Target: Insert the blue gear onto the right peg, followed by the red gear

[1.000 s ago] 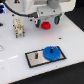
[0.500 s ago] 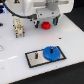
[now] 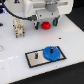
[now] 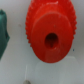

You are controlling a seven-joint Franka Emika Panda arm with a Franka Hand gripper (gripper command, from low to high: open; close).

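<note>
**A:** Exterior view first: the blue gear (image 3: 51, 52) is lying flat on the grey plate (image 3: 35, 57), over toward the exterior view's right end of it, teeth showing all round the rim. It covers the spot where the right peg stands, and I can make that peg out as a dark stub in the disc's centre hole.

**B:** And the other pin?

**A:** There's a thin dark pin (image 3: 38, 54) standing upright on the bare grey part of the plate, just beside the blue gear on the exterior view's left. The plate itself sits on the white surface (image 3: 70, 35), near the front.

**B:** Where's the red gear?

**A:** Up at the back, well apart from the plate. The red gear (image 3: 45, 24) shows as a red patch directly under the arm's white wrist body (image 3: 44, 8), right at the fingers (image 3: 45, 22). From that angle it's too blurred to say whether it's on the surface or just off it.

**B:** Wrist view helps?

**A:** It fills the picture: red gear (image 4: 50, 31) seen face-on, toothed edge clear, dark centre hole in the raised hub. White surface around it, and a dark green shape (image 4: 3, 32) at the edge that I can't identify.

**B:** So are the fingers closed on it?

**A:** Can't tell. Neither view shows the finger pads clearly.

**B:** Anything else out there?

**A:** A beige, slotted fixture (image 3: 17, 27) on the exterior view's left.
</note>
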